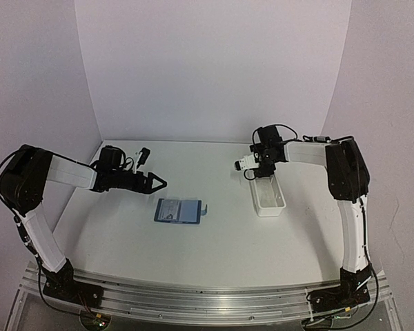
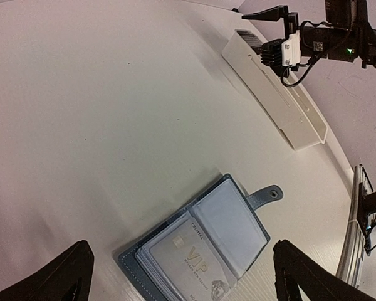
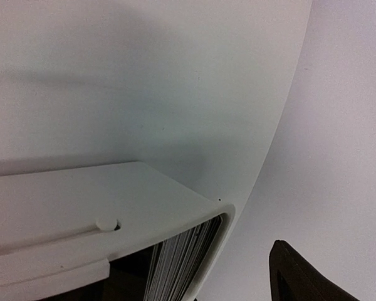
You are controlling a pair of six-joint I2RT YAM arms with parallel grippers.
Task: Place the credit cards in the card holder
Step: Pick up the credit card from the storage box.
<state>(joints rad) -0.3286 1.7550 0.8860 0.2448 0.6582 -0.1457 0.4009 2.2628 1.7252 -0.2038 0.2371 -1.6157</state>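
The card holder (image 1: 178, 211) lies nearest, spread open and flat on the worktop (image 1: 214, 255) a little left of centre. Its pale pocket pages face up, its snap tab (image 2: 266, 195) sticks out on the right, and a pale card lettered VIP (image 2: 197, 262) already sits in the left page. It looks light and soft. The cover would likely slide under a push and the clear pockets look limp, so it probably needs pinning at the outer edge of the cover while a card goes in. Just beyond it and to the left, the left tool (image 1: 160, 183) hovers above the worktop with its jaws wide apart and nothing between them, touching nothing. To the right, well apart from the holder, stands a long white tray (image 1: 270, 211) with the credit cards (image 3: 178, 263) packed on edge inside. They should be thin, stiff, slick and nearly weightless, and best pinched across the flat faces near the exposed top edge, one at a time. Over the tray's far end hangs the right tool (image 1: 252, 174), jaws apart and holding no card that I can see.
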